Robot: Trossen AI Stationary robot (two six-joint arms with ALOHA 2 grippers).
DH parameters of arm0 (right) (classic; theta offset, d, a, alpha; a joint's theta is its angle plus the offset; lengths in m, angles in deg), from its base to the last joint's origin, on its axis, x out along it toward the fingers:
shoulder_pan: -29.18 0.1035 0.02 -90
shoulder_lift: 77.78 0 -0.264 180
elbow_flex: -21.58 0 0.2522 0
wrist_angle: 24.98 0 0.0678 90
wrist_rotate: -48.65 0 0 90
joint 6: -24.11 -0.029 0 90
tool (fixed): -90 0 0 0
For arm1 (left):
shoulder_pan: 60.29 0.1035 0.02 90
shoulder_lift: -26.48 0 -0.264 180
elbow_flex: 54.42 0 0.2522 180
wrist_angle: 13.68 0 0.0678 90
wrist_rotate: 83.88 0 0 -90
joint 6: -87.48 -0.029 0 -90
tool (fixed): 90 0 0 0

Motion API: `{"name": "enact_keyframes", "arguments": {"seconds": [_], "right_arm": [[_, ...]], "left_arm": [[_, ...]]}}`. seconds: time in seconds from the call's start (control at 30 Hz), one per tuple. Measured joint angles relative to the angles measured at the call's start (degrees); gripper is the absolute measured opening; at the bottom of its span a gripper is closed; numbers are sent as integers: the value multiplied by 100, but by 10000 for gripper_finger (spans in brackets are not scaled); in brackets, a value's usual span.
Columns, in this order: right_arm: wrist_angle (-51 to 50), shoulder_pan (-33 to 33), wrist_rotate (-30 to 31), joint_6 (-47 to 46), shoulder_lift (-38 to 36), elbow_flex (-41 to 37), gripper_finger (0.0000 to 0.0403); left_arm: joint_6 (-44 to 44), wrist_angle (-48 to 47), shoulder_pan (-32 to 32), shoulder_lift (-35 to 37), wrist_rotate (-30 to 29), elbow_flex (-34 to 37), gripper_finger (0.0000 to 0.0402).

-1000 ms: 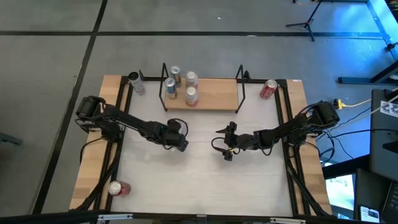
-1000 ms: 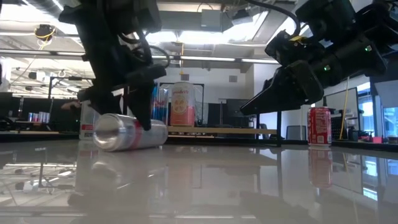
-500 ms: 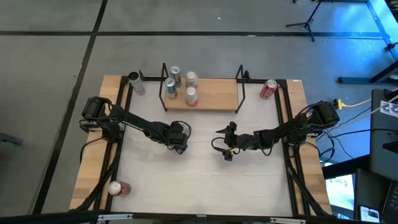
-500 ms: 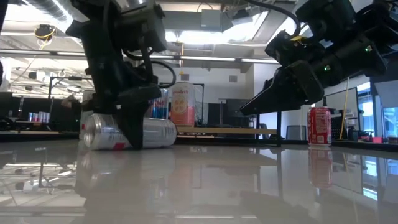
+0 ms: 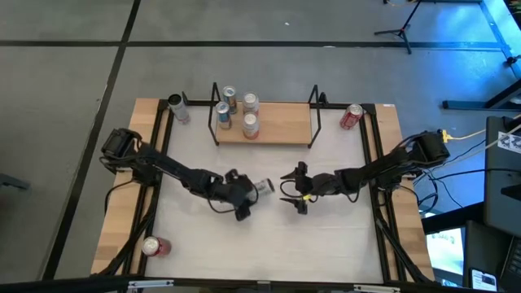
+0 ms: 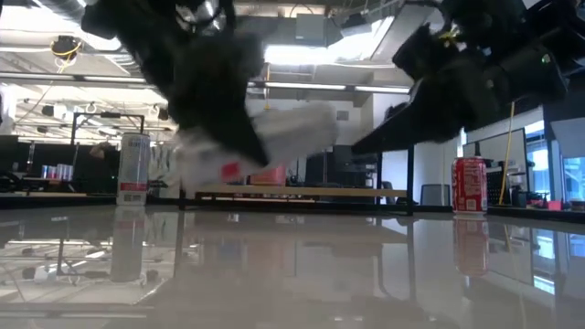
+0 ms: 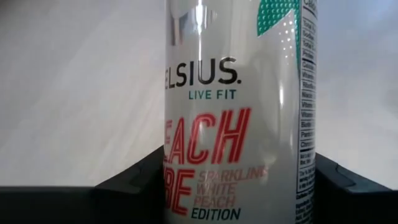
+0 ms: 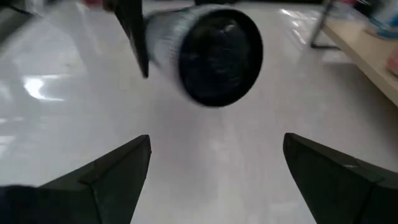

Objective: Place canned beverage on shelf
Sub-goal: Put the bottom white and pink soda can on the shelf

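The left gripper [image 5: 247,195] is clamped on a white can [image 5: 262,187] in the middle of the table [image 5: 326,236], its two dark fingers [image 7: 134,180] pressed against the can's sides. In the low view the can [image 6: 265,137] is clear of the tabletop and tilted, one end higher than the other. The right gripper [image 5: 291,194] sits just beside it, fingers [image 8: 106,168] spread wide and holding nothing, pointing at the can's dark end [image 8: 217,56]. The shelf [image 5: 281,122] stands along the far edge with four cans [image 5: 241,111] upright at its left end and its right part bare. A red can [image 5: 351,116] stands to the right of the shelf, a dark-topped can [image 5: 177,107] to its left, and another red can [image 5: 155,246] lies at the near left corner.
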Motion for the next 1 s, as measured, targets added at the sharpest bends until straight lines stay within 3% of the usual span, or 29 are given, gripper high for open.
{"name": "enact_keyframes", "arguments": {"seconds": [0.13, 0.3, 0.47, 0.6, 0.87, 1.0], "right_arm": [[336, 0, -598, 18, -148, 2, 367], [1458, 2, -1593, 254, -112, 4, 367], [2521, 0, -2044, 480, -18, 7, 367], [3177, 0, -2087, 656, 195, 123, 367], [3278, 0, -2174, 1043, 555, 716, 365], [3277, -7, -2231, 1190, 555, 819, 328]], "left_arm": [[-897, 1287, -158, 2, 127, 113, 227], [-1764, 3239, -143, 8, 908, 574, 227], [-2286, 4562, -5, 9, 1453, 967, 227], [-2468, 4868, 125, 15, 1541, 974, 227], [-2603, 5115, 236, 15, 1696, 977, 227], [-2605, 5189, 229, 15, 1704, 977, 227]]}}
